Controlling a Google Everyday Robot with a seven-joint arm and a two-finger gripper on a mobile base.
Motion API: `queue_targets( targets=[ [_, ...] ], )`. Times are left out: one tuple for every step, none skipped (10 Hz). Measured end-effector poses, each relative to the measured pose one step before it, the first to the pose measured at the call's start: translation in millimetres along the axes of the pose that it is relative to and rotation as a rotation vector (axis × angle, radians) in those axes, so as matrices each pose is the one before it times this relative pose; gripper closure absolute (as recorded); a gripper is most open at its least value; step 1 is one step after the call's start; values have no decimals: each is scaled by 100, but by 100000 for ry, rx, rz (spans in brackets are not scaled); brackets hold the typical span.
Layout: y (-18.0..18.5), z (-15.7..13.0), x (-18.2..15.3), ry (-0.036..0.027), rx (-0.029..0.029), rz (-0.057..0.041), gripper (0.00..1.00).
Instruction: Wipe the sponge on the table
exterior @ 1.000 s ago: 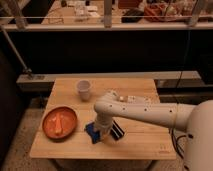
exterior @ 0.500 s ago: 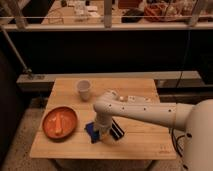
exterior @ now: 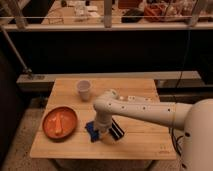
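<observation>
Camera view, the only one I have. Compared with the frames from a second and half a second back, I see no shift. The arm, sponge, plate and cup all sit where they sat.

The end effector is down at the bench, front middle, with its fingers together. The wrist hides whether the sponge is pinched between them or only pressed under them.

The sponge lies on the bench, touching the end effector on its picture-left side. It is near the orange plate but apart from it. A black striped bar pokes out on the end effector's other side. The cup stands upright, well behind.

For the task, the sponge is in contact with the bench, but no stroke shows across this second. I judge this a hold or a very slow drag, either between strokes or at the end of one; I can't tell which. A sweep toward the plate could bump it.
</observation>
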Motion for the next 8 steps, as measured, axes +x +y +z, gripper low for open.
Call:
queue_targets(
  targets=[
    [51, 46, -29, 30, -97, 1053, 93],
    [-34, 36, -108, 62, 50, 1266, 93],
    [-150, -5, -92, 83, 99, 1481, 93],
    [-72, 8, -46, 13, 0, 1045, 93],
    [-79, 19, -25, 42, 7, 963, 93],
    [-43, 7, -33, -19, 17, 517, 93],
    [-17, 8, 5, -54, 4, 940, 93],
    [-179, 124, -22, -136, 52, 2492, 93]
  ],
)
